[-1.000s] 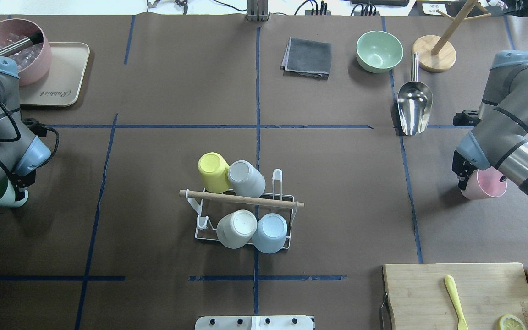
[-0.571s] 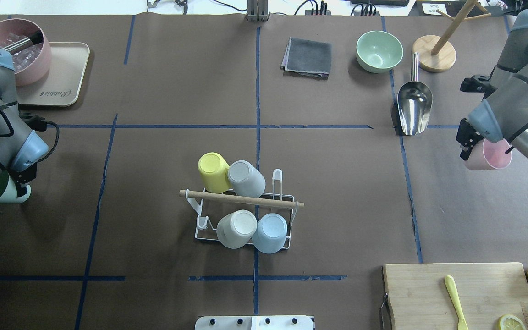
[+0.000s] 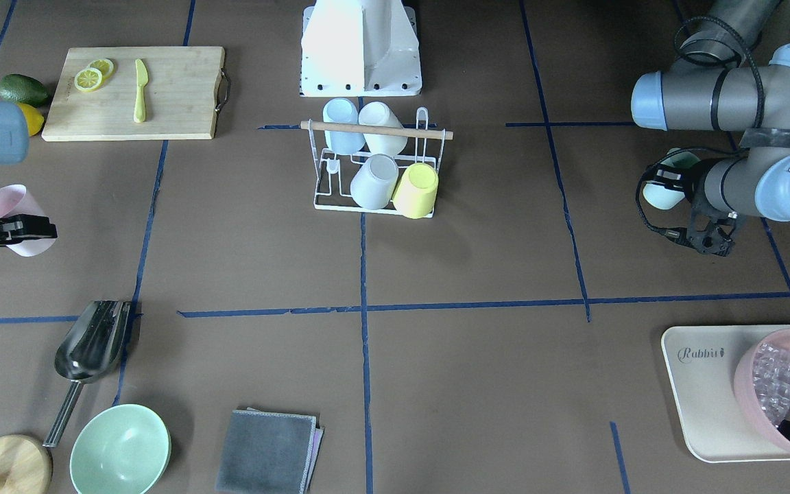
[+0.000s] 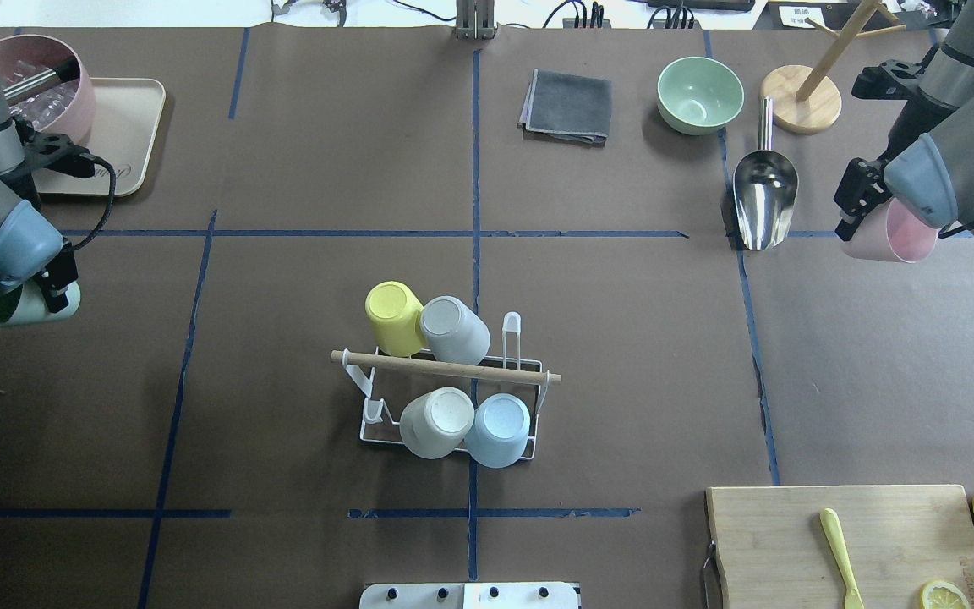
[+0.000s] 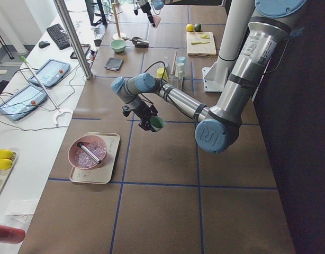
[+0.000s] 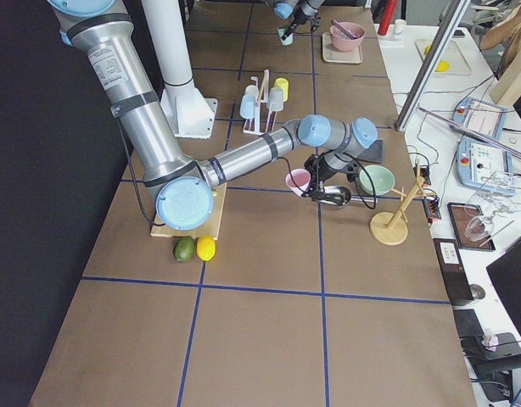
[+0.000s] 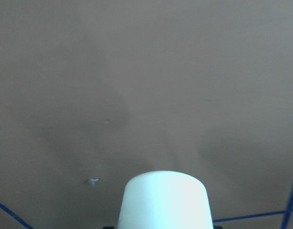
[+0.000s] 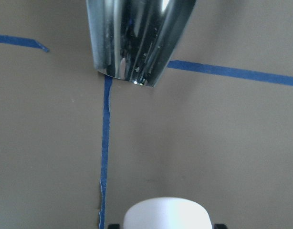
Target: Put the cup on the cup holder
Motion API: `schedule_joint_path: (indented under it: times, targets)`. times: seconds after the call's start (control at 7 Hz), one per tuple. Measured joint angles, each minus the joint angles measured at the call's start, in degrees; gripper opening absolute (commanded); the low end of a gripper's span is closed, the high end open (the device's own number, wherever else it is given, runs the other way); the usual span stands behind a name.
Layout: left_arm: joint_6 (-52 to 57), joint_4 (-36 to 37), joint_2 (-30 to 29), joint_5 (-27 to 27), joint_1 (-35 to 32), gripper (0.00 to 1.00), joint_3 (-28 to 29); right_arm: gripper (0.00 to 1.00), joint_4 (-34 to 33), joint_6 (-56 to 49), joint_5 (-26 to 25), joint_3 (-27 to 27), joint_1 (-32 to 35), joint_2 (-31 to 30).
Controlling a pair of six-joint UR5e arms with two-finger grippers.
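The cup holder, a white wire rack with a wooden rod handle, stands mid-table with yellow, grey, cream and light blue cups upside down on its prongs. My left gripper is shut on a green cup, held off the table at the far left; the cup also shows in the left wrist view. My right gripper is shut on a pink cup, held in the air at the far right beside the scoop. The pink cup's base fills the bottom of the right wrist view.
A steel scoop, a green bowl, a grey cloth and a wooden stand lie at the back right. A tray with a pink bowl is back left. A cutting board is front right.
Both arms have lifted their cups and carried them toward the table's far side. The holder and its cups have not moved.
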Motion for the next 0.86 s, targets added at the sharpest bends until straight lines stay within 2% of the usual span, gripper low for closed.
schedule_joint_path:
  times: [0.57, 0.86]
  targets:
    - [0.0, -24.2, -3.8, 2.8, -0.4, 0.08, -4.6, 0.00, 22.7, 4.0, 0.0, -2.0, -3.6, 1.1]
    - [-1.4, -40.9, -3.6, 3.3, -0.3, 0.08, -6.8, 0.02, 40.4, 3.4, -0.2, -5.6, -4.2, 1.3]
